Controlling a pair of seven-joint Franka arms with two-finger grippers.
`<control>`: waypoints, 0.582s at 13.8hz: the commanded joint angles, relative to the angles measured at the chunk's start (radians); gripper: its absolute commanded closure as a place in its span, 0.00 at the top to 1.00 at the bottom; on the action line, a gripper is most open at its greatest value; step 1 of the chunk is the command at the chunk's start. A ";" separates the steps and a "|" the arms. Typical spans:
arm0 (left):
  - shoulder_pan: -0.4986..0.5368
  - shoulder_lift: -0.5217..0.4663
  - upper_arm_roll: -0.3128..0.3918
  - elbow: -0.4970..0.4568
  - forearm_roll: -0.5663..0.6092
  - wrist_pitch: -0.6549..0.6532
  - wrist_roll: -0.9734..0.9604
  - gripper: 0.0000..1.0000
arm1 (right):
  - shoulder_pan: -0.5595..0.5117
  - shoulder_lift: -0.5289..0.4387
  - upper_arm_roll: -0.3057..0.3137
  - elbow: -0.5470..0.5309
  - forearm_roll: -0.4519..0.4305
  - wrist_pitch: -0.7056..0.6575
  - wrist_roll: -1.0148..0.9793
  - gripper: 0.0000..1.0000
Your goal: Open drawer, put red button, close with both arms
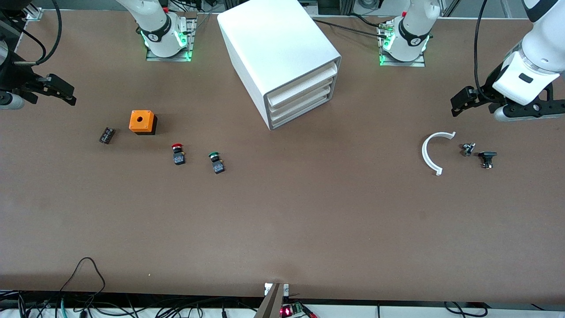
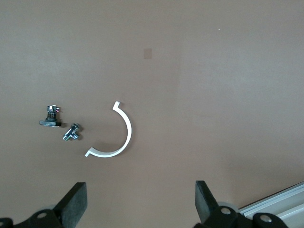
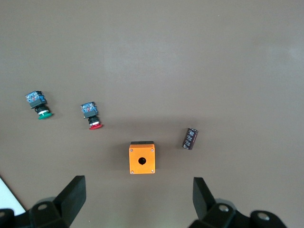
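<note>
Front view: cabinet (image 1: 282, 57) with 3 drawers (image 1: 302, 95) shut; red button (image 1: 178, 154) between orange box (image 1: 142, 122) and green button (image 1: 216, 162). Left wrist view: left gripper (image 2: 140, 204), fingers apart, over white arc (image 2: 116, 137). Right wrist view: right gripper (image 3: 138, 202), fingers apart, over orange box.
</note>
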 commanded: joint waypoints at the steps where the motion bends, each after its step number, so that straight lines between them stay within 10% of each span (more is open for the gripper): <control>1: 0.003 -0.003 -0.014 -0.001 0.020 -0.014 0.044 1.00 | -0.006 -0.026 -0.005 -0.026 0.027 0.000 0.017 1.00; 8: 0.005 0.020 -0.002 0.039 0.010 -0.018 0.043 1.00 | -0.006 -0.031 -0.011 -0.028 0.026 -0.012 0.015 1.00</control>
